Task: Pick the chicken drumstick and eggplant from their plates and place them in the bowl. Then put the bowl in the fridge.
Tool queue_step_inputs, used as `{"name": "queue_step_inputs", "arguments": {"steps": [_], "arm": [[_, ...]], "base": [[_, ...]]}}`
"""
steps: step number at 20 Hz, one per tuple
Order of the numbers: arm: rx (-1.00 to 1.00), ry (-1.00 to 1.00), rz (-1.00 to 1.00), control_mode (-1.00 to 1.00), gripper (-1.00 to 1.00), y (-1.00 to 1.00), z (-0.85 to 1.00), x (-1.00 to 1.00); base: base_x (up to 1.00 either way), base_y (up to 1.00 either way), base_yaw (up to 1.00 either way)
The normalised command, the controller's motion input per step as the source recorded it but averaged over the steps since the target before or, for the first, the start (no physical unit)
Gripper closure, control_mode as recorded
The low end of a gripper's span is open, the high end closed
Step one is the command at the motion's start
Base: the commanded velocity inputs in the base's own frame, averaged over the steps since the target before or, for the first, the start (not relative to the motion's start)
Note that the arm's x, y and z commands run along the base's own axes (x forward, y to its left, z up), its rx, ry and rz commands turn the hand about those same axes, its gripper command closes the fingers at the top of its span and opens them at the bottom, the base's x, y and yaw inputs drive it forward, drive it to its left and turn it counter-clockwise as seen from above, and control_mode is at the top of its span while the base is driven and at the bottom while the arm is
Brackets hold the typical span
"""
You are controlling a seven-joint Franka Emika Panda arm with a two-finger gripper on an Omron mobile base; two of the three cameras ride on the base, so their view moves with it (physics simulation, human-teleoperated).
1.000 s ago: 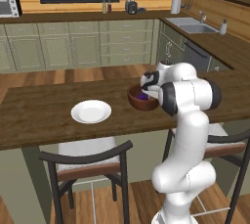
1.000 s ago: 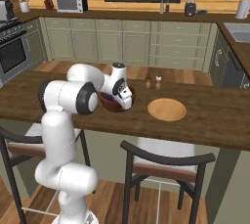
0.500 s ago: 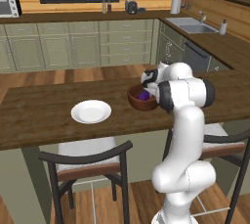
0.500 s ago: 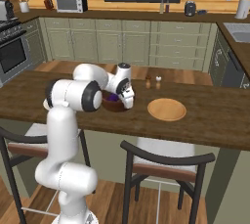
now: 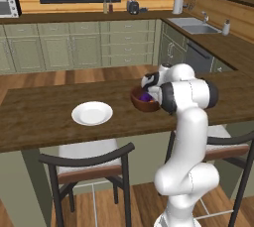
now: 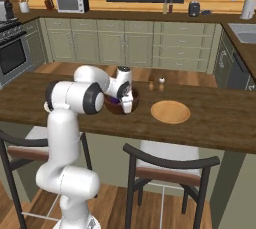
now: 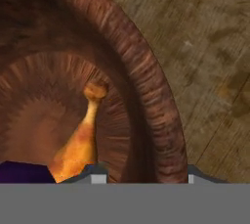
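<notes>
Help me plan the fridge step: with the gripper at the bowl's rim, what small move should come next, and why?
Probably finish closing on the rim, then lift. In the hand view the gripper straddles the bowl wall, one fingertip inside and one outside, with the chicken drumstick and eggplant already inside. Both plates, white and tan-orange, lie bare.

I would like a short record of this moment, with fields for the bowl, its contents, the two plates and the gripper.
bowl: dark wooden bowl on the wooden counter
contents: chicken drumstick and eggplant inside
white plate: bare
tan plate: bare
gripper: at the bowl's rim, one fingertip inside the wall, one outside; grip cannot be told
</notes>
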Motion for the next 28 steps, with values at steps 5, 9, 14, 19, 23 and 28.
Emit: {"name": "queue_step_inputs", "arguments": {"steps": [5, 9, 14, 19, 23, 28], "arm": [[0.00, 0.00, -0.11, -1.00, 1.00, 0.11, -0.31, -0.17], [0.02, 0.00, -0.02, -1.00, 1.00, 0.00, 0.00, -0.26], [0.09, 0.00, 0.00, -1.00, 1.00, 0.00, 0.16, -0.57], [0.09, -0.06, 0.06, -1.00, 1.00, 0.02, 0.79, -0.90], [0.00, -0.10, 0.10, -1.00, 1.00, 0.34, 0.98, -1.00], [-0.02, -0.02, 0.01, -1.00, 1.00, 0.76, 0.66, -1.00]], "base": [[0.00, 0.00, 0.00], [0.00, 0.00, 0.00], [0.00, 0.00, 0.00], [0.00, 0.00, 0.00], [0.00, 0.00, 0.00], [0.00, 0.00, 0.00]]}}
